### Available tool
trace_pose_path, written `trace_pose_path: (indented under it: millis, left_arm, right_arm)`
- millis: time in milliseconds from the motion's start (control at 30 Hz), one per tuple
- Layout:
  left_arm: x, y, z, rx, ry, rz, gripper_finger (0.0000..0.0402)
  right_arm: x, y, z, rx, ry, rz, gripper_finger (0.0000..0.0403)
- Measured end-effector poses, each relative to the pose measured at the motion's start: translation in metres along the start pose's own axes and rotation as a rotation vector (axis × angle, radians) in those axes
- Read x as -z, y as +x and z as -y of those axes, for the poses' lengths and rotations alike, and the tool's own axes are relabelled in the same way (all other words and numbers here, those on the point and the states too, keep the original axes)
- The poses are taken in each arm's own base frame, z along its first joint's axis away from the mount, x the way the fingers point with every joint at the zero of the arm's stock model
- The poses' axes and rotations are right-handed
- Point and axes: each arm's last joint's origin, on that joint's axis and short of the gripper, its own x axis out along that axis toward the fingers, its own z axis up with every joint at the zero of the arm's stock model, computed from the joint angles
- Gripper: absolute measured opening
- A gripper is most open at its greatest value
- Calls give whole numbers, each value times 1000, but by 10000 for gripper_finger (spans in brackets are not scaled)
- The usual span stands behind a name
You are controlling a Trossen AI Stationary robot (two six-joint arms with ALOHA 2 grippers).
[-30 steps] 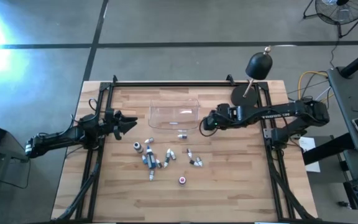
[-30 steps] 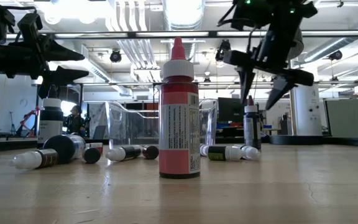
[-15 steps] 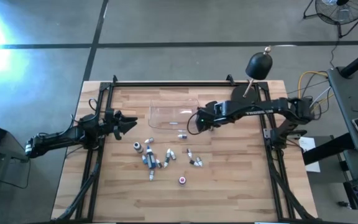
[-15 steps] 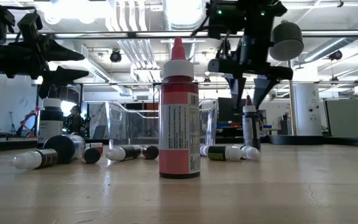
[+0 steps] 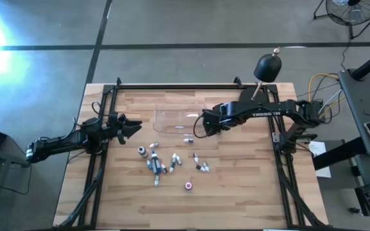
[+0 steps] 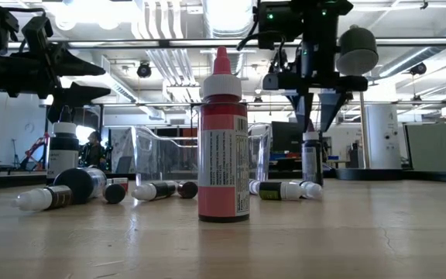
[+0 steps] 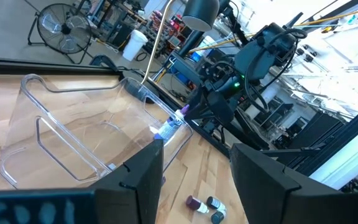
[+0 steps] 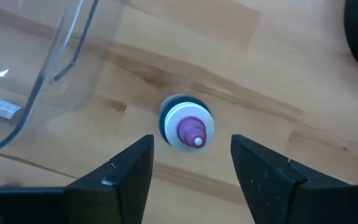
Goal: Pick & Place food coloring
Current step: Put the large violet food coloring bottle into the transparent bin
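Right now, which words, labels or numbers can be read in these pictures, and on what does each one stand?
None reads fully.
Red bottle: label of fine print, too small to read.
Right arm: white lettering, too small to read.
Lying bottles: labels blurred.
Left wrist view, bottom corner: blurred pale characters, unreadable.

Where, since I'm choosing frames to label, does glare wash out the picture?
High view: white glare floods the floor at upper left; the bottles lie clear of it. Low view: ceiling lights blow out, leaving the left gripper a silhouette. Left wrist view: bright wash along the right side.
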Motion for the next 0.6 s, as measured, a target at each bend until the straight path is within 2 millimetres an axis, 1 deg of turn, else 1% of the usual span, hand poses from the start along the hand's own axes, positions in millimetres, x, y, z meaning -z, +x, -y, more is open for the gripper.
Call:
trace_pose_path:
  millis: [133,233,600]
  left_arm:
    - [0,0,0,0,0,0,161]
    - [0,0,0,0,0,0,161]
    - [0,0,0,0,0,0,161]
  right_arm:
    - [-2,2,0,2,7,3,214]
    - [-3,2,0,-7,8,10,209]
    - [-6,8,-1,-3,14,-21,160]
